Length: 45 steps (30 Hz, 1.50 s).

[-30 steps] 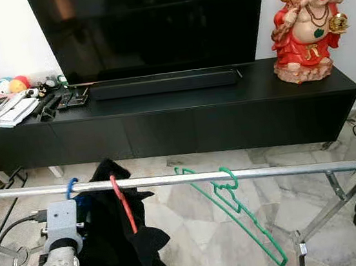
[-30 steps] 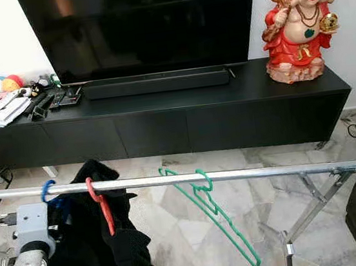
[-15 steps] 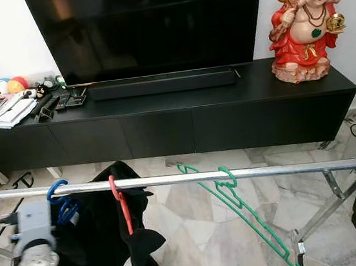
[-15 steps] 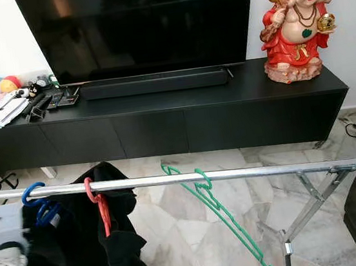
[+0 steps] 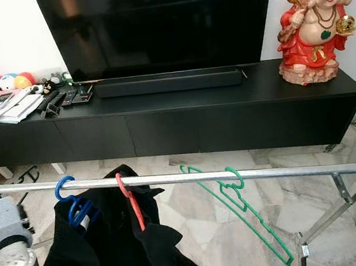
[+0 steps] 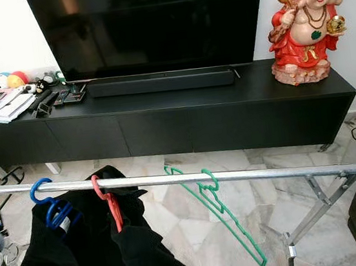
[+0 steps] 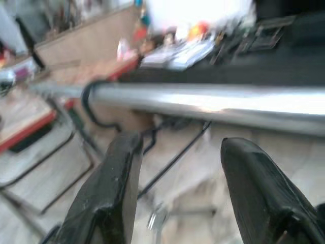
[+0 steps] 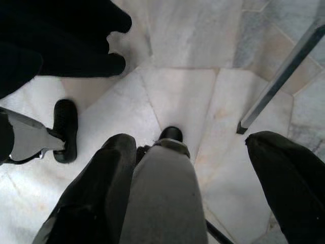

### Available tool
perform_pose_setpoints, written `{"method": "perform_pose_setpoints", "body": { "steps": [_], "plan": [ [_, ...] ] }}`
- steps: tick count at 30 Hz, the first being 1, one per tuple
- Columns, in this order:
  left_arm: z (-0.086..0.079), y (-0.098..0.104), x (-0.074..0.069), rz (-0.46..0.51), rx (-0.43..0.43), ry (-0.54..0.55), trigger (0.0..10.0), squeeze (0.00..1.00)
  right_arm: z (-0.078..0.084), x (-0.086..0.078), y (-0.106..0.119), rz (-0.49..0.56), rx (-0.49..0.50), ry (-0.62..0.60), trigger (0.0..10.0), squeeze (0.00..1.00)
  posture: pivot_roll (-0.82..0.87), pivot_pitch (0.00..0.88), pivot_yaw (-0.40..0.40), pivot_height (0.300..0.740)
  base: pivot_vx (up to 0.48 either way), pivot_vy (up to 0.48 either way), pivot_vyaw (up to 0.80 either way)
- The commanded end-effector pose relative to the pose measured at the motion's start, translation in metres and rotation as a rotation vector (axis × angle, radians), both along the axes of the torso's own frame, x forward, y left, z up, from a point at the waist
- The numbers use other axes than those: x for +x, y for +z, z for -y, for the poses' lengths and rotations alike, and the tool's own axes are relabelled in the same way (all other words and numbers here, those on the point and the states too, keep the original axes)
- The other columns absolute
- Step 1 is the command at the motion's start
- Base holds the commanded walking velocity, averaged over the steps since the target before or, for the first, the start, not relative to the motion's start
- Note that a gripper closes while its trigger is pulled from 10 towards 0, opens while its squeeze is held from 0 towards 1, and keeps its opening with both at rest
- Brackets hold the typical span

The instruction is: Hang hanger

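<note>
A steel rail (image 5: 248,174) crosses the head view from 9 to 3 o'clock; three hangers hang on it. The blue hanger (image 5: 71,201) hooks on toward 8 o'clock, carrying a black garment (image 5: 107,245); just beside it the red hanger (image 5: 130,200) sits in the same dark cloth. The green hanger (image 5: 249,212) hangs bare near the rail's middle, tilted, its body trailing toward 5 o'clock.

The left arm (image 5: 8,257) rises at 8 o'clock, apart from the blue hanger; in the wrist view the left gripper (image 7: 180,168) has its fingers spread wide with nothing between them — the rail lies beyond the tips, not touched. The right gripper (image 8: 190,168) points down at the marble floor (image 8: 172,96), fingers spread wide, holding nothing.

Behind the rail stands a black cabinet (image 5: 227,111) with a TV (image 5: 158,25) at 12 o'clock, a red statue (image 5: 315,25) at 2 and papers (image 5: 3,108) at 10.
</note>
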<state>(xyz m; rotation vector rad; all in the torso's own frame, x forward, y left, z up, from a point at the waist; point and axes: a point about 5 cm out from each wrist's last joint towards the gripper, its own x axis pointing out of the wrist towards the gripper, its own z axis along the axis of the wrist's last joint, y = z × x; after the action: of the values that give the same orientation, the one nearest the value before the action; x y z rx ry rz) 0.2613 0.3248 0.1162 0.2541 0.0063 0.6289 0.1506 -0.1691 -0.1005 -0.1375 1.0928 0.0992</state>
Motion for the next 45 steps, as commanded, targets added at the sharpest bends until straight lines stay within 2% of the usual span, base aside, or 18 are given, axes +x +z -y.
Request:
{"method": "perform_pose_setpoints", "body": {
  "steps": [1, 5, 7, 8, 11, 12, 13, 16, 18, 20, 22, 23, 26, 27, 29, 35, 42, 45],
  "plan": [
    [0.008, 0.009, -0.015, 0.074, 0.034, -0.026, 10.0, 0.0, 0.0, -0.002, -0.001, -0.008, -0.006, -0.003, 10.0, 0.0, 0.02, 0.038, 0.035, 0.74, 0.0, 0.0, 0.0],
    [0.031, 0.019, -0.041, 0.128, 0.116, -0.126, 10.0, 0.0, 0.006, -0.001, 0.0, -0.01, -0.013, -0.001, 10.0, 0.0, 0.04, 0.041, 0.03, 0.74, 0.0, 0.0, 0.0],
    [0.043, 0.022, -0.051, 0.148, 0.107, -0.144, 10.0, 0.0, 0.009, -0.001, 0.0, -0.012, -0.016, 0.002, 10.0, 0.0, 0.04, 0.041, 0.029, 0.74, 0.0, 0.0, 0.0],
    [0.056, 0.025, -0.059, 0.152, 0.124, -0.187, 10.0, 0.0, 0.011, -0.001, 0.0, -0.013, -0.018, 0.007, 10.0, 0.0, 0.04, 0.039, 0.029, 0.74, 0.0, 0.0, 0.0],
    [0.075, 0.023, -0.07, 0.128, 0.099, -0.261, 10.0, 0.0, 0.013, 0.0, 0.001, -0.01, -0.02, 0.007, 10.0, 0.0, 0.04, 0.04, 0.032, 0.74, 0.0, 0.0, 0.0],
    [0.075, 0.023, -0.07, 0.128, 0.099, -0.261, 10.0, 0.0, 0.013, 0.0, 0.001, -0.01, -0.02, 0.007, 10.0, 0.0, 0.04, 0.04, 0.032, 0.74, 0.0, 0.0, 0.0],
    [0.091, 0.017, -0.079, 0.087, 0.06, -0.355, 10.0, 0.0, 0.015, 0.001, 0.002, -0.007, -0.022, 0.007, 10.0, 0.0, 0.05, 0.04, 0.03, 0.74, 0.0, 0.0, 0.0],
    [0.122, 0.002, -0.089, -0.03, -0.002, -0.631, 10.0, 0.0, 0.016, 0.003, 0.003, -0.003, -0.026, 0.014, 10.0, 0.0, 0.06, 0.04, 0.027, 0.74, 0.0, 0.0, 0.0],
    [0.129, -0.011, -0.092, -0.131, -0.07, -0.719, 10.0, 0.0, 0.016, 0.004, 0.003, -0.003, -0.028, 0.026, 10.0, 0.0, 0.07, 0.036, 0.029, 0.74, 0.0, 0.0, 0.0],
    [0.129, -0.018, -0.093, -0.189, -0.099, -0.737, 10.0, 0.0, 0.014, 0.005, 0.003, -0.003, -0.029, 0.038, 10.0, 0.0, 0.07, 0.036, 0.03, 0.74, 0.0, 0.0, 0.0],
    [0.124, -0.026, -0.088, -0.23, -0.19, -0.709, 10.0, 0.0, 0.011, 0.008, 0.004, 0.001, -0.026, 0.047, 10.0, 0.0, 0.06, 0.037, 0.034, 0.74, 0.0, 0.0, 0.0],
    [0.125, -0.033, -0.081, -0.265, -0.281, -0.736, 10.0, 0.0, 0.007, 0.009, 0.004, 0.005, -0.023, 0.05, 10.0, 0.0, 0.06, 0.038, 0.034, 0.74, 0.0, 0.0, 0.0],
    [0.13, -0.033, -0.066, -0.277, -0.275, -0.821, 10.0, 0.0, 0.005, 0.01, 0.004, 0.009, -0.021, 0.051, 10.0, 0.0, 0.06, 0.037, 0.037, 0.74, 0.0, 0.0, 0.0],
    [0.134, -0.033, -0.054, -0.291, -0.256, -0.87, 10.0, 0.0, 0.007, 0.009, 0.004, 0.007, -0.024, 0.051, 10.0, 0.0, 0.05, 0.034, 0.042, 0.74, 0.0, 0.0, 0.0],
    [0.138, -0.035, -0.043, -0.32, -0.257, -0.904, 10.0, 0.0, 0.008, 0.008, 0.004, 0.007, -0.026, 0.051, 10.0, 0.0, 0.05, 0.034, 0.042, 0.74, 0.0, 0.0, 0.0],
    [0.145, -0.037, -0.021, -0.353, -0.29, -0.991, 10.0, 0.0, 0.007, 0.007, 0.003, 0.008, -0.025, 0.048, 10.0, 0.0, 0.03, 0.038, 0.052, 0.74, 0.0, 0.0, 0.0],
    [0.143, -0.03, -0.001, -0.313, -0.298, -0.93, 10.0, 0.0, 0.006, 0.007, 0.003, 0.006, -0.025, 0.053, 10.0, 0.0, 0.03, 0.035, 0.053, 0.74, 0.0, 0.0, 0.0],
    [0.14, -0.03, 0.009, -0.303, -0.315, -0.826, 10.0, 0.0, -0.001, 0.009, 0.003, 0.012, -0.02, 0.067, 10.0, 0.0, 0.02, 0.031, 0.053, 0.74, 0.0, 0.0, 0.0]
  ]
}}
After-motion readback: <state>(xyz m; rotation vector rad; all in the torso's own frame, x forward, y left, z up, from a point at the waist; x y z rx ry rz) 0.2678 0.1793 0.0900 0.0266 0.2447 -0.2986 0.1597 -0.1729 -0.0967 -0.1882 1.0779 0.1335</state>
